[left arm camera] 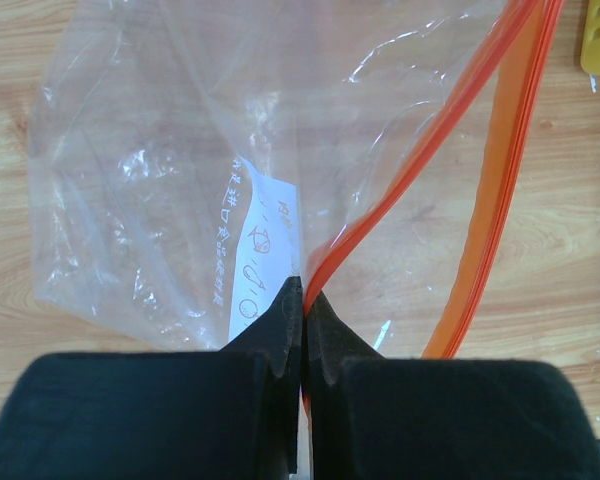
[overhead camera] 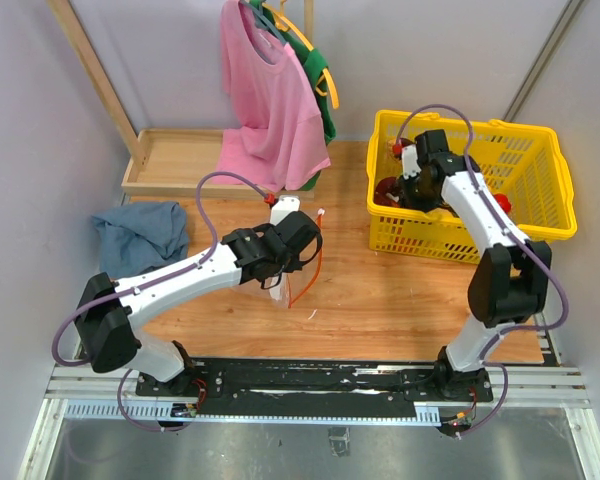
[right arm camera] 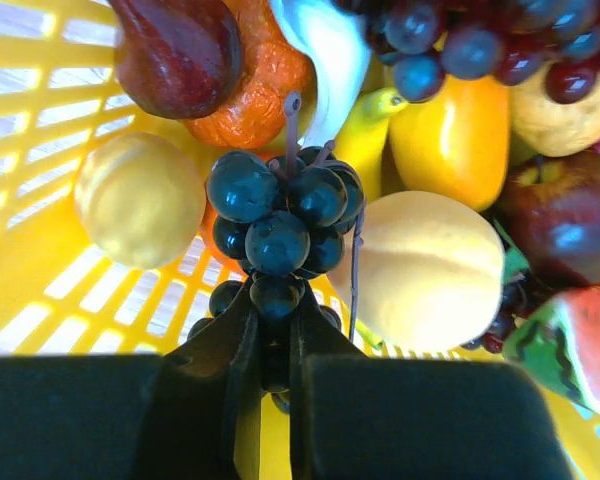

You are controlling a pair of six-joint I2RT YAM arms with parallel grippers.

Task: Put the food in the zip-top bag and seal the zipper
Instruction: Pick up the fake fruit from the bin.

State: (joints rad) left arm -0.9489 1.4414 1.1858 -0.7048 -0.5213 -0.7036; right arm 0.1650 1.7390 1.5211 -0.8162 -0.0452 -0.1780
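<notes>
The clear zip-top bag [left arm camera: 170, 190] with a white label patch hangs from my left gripper over the wooden table. Its red zipper strip [left arm camera: 500, 170] curves open along the right edge. My left gripper [left arm camera: 302, 290] is shut on the bag's near red rim and holds the mouth up; it also shows in the top view [overhead camera: 285, 272]. My right gripper [right arm camera: 272, 310] is inside the yellow basket [overhead camera: 536, 190], shut on a bunch of dark blue grapes [right arm camera: 280, 215]. In the top view the right gripper [overhead camera: 408, 192] sits low over the fruit.
The basket holds several toy fruits: a pale lemon [right arm camera: 140, 200], a peach [right arm camera: 430, 270], an orange fruit [right arm camera: 455, 140], purple grapes [right arm camera: 480, 40], an apple [right arm camera: 565, 215]. A blue cloth [overhead camera: 140, 232] lies left. A pink shirt [overhead camera: 270, 100] hangs over a wooden tray [overhead camera: 170, 160].
</notes>
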